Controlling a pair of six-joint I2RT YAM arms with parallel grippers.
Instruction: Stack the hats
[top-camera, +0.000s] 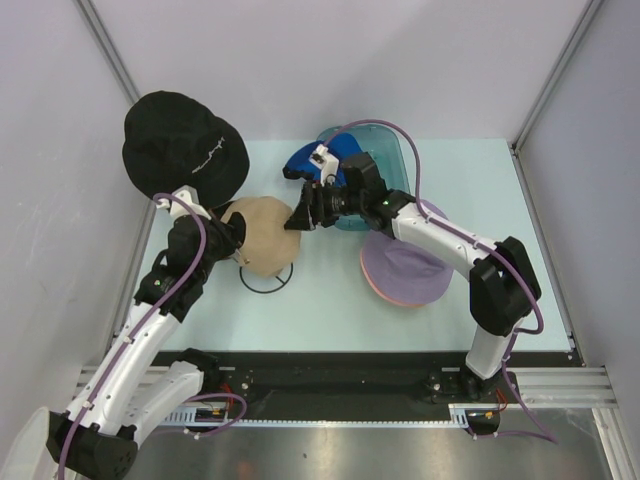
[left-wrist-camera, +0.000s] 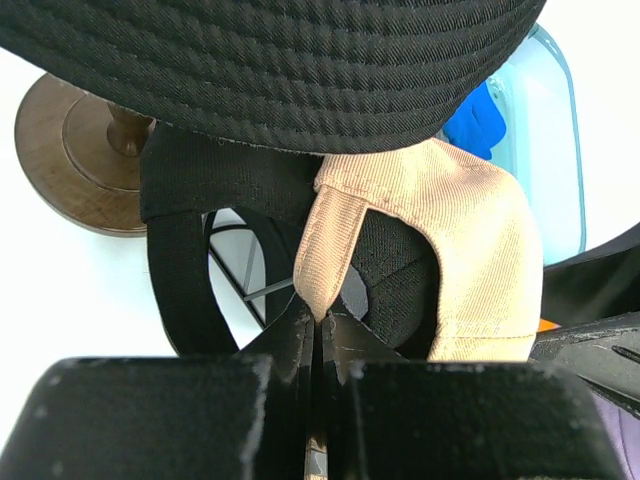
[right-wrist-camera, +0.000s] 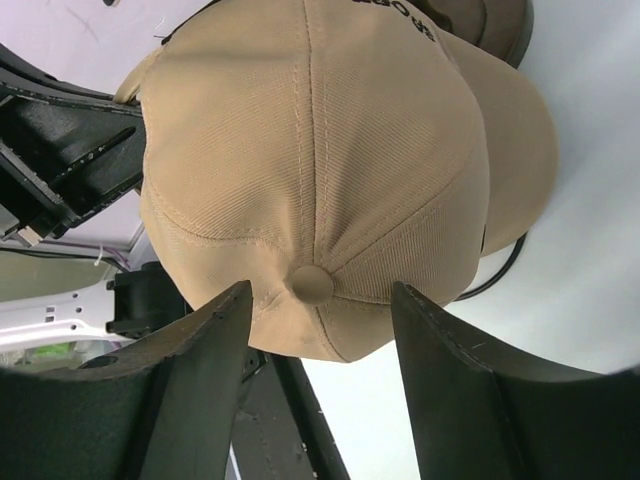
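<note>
A tan cap (top-camera: 262, 236) sits on a black wire stand (top-camera: 266, 284) left of centre. My left gripper (top-camera: 229, 233) is shut on the cap's back strap (left-wrist-camera: 325, 255), pinched between the jaw tips (left-wrist-camera: 322, 318). My right gripper (top-camera: 300, 216) is open at the cap's crown (right-wrist-camera: 320, 160), its two fingers either side of the top button (right-wrist-camera: 313, 285) without clamping it. A black bucket hat (top-camera: 185, 145) with white lettering hangs above at the back left. A blue cap (top-camera: 322, 156) lies in a clear bin. A lavender hat (top-camera: 405, 265) lies flat on the right over an orange rim.
The clear blue bin (top-camera: 388, 165) stands at the back centre. A brown wooden stand base (left-wrist-camera: 75, 150) is under the black bucket hat (left-wrist-camera: 280, 70). Side walls close in the pale table (top-camera: 330, 310) on the left and right.
</note>
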